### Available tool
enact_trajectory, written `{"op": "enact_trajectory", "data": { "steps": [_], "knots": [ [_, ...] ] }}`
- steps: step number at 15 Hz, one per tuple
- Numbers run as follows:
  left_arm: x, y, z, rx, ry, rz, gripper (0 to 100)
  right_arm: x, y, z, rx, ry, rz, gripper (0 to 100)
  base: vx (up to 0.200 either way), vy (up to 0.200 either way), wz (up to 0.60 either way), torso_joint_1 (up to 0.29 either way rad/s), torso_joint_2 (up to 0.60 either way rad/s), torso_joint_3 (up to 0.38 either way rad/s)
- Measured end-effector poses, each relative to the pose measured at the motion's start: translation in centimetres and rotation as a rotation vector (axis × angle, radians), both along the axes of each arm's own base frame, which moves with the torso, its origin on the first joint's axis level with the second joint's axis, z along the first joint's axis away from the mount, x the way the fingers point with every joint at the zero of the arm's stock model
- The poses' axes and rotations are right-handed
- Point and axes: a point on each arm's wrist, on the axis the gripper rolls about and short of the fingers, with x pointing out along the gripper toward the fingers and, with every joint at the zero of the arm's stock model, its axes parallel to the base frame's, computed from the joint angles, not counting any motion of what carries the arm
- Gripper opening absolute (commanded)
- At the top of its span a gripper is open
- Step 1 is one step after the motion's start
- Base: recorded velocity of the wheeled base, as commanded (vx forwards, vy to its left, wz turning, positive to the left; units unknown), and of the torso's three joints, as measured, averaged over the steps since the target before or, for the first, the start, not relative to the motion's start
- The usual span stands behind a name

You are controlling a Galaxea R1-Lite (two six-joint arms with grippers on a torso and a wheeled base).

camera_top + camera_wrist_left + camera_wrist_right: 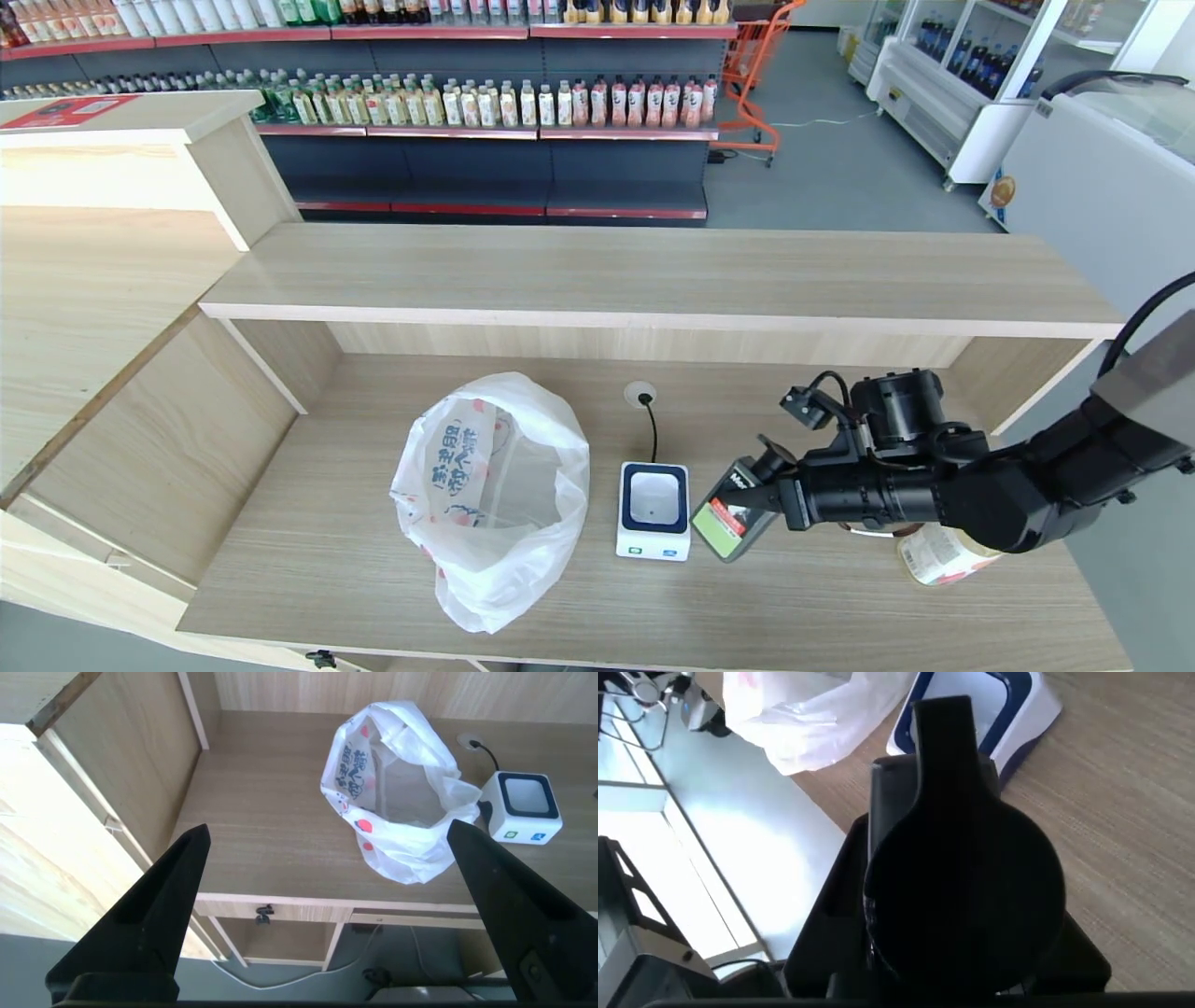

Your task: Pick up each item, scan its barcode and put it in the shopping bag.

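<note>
A dark packet (733, 515) with a green and red label is clamped in the right hand (758, 495), just right of the scanner (653, 511) beside the shopping bag (490, 495), mid-worktop (308, 560), while the left hand (329, 831) gapes above the near edge

Blue characters on the shopping bag (448, 457) and white letters on the box (733, 523), too small to read
</note>
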Motion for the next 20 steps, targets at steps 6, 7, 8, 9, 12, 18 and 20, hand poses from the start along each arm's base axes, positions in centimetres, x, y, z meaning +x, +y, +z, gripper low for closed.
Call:
{"op": "enact_trajectory", "data": {
  "steps": [6,7,8,9,12,18,20],
  "knots": [
    [0.0,0.0,0.0,0.000,0.000,0.000,100,2.4,1.8,-1.5,0.004,-0.021,0.021,0,0.000,0.000,0.00,0.000,0.00,0.000],
    [0.0,0.0,0.0,0.000,0.000,0.001,100,3.1,2.3,-1.6,0.006,-0.036,0.022,0,0.000,0.000,0.00,0.000,0.00,0.000],
    [0.0,0.0,0.0,0.000,0.000,0.000,100,3.6,2.7,-1.8,0.007,-0.045,0.027,0,0.000,0.000,0.00,0.000,0.00,0.000],
    [0.0,0.0,0.0,0.000,0.000,0.000,100,4.0,3.2,-2.0,0.010,-0.051,0.035,0,0.000,0.000,0.00,0.000,0.00,0.000],
    [0.0,0.0,0.0,0.000,0.000,0.000,100,4.8,4.5,-2.6,0.014,-0.061,0.058,0,0.000,0.000,0.00,0.000,0.00,0.000],
    [0.0,0.0,0.0,0.000,0.000,0.000,100,6.1,6.3,-3.9,0.011,-0.101,0.070,0,0.000,0.000,0.00,0.000,0.00,0.000],
    [0.0,0.0,0.0,0.000,0.000,0.000,100,6.2,6.5,-4.2,0.005,-0.118,0.059,0,0.000,0.000,0.00,0.000,0.00,0.000]
  ]
}}
